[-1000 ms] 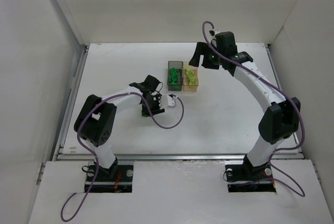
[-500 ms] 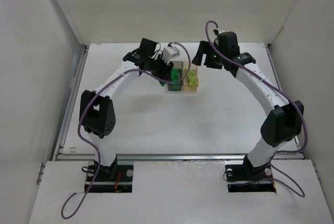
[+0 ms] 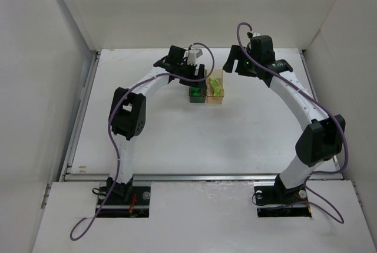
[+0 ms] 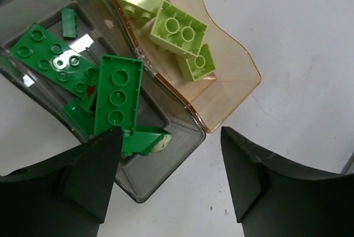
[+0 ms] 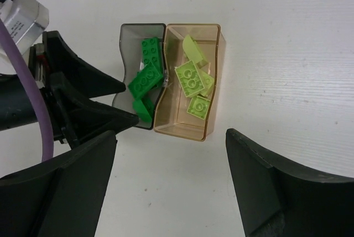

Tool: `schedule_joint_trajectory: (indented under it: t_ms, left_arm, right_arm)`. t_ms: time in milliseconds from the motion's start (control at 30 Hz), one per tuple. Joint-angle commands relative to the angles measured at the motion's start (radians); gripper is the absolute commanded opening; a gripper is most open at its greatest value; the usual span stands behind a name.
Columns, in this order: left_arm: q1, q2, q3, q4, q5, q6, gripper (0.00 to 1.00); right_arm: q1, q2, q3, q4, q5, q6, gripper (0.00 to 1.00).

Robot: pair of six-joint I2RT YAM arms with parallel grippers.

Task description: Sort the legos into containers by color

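Top external view first: the two small square translucent boxes sit joined side by side on the white table [image 3: 247, 129], toward its far middle. The smoky dark grey box [image 5: 125, 43] is on the left and the pale orange-tan box [image 5: 178, 122] on the right.

From the left wrist camera I see the dark green plastic bricks [image 4: 116, 96] piled in the grey box, a long flat plate lying tilted across the others. The pale yellow-green plastic bricks [image 4: 178, 28] lie in the orange-tan box, one square brick with its hollow underside up (the round tubes show clearly). Every brick I can make out is inside a box of its own colour.

My left gripper [image 4: 170, 135] hangs just above the grey box, its two black fingers spread wide with nothing between them. One finger is over the box's edge and the other over bare table beside the orange-tan box.

My right gripper [image 5: 171, 135] hovers off to the far right of the boxes, apart from them. Its fingers are spread wide too and hold nothing.
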Motion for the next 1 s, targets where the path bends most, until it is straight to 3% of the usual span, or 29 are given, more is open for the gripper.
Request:
schedule_joint_trajectory:
  t_ms: [0,67,200,300,400,500,633,733,967]
  left_arm:
    - [-0.002,-0.081,0.070,0.066,-0.053,-0.042,0.69]
    - [-0.002,-0.123,0.037,0.111,-0.087,-0.042,0.78]
    - [-0.002,-0.218,0.007,0.096,-0.151,-0.016,0.80]
    - [0.026,-0.296,0.007,0.057,-0.275,0.022,0.80]
    - [0.099,-0.373,-0.035,0.034,-0.529,0.022,0.86]
    - [0.215,-0.422,-0.071,-0.008,-0.768,0.022,0.86]
    - [0.386,-0.511,-0.147,-0.059,-0.855,0.022,0.88]
    - [0.498,-0.623,-0.288,-0.033,-0.923,0.011,0.90]
    - [0.592,-0.868,-0.560,-0.013,-0.975,0.011,0.92]
  right_arm:
    - [-0.004,-0.042,0.012,0.036,0.016,-0.039,0.85]
    - [-0.004,-0.053,0.012,0.036,0.016,-0.048,0.85]
    - [-0.004,-0.078,0.012,0.025,0.007,-0.058,0.85]
    - [-0.004,-0.107,0.012,0.005,0.067,-0.058,0.89]
    - [-0.040,-0.134,-0.008,-0.018,0.186,-0.058,0.96]
    - [-0.084,-0.161,-0.039,-0.071,0.323,-0.058,1.00]
    - [-0.267,-0.197,-0.068,-0.170,0.575,0.065,1.00]
    - [-0.378,-0.283,-0.143,-0.154,0.616,0.119,1.00]
    - [-0.390,-0.446,-0.253,-0.053,0.648,0.102,1.00]
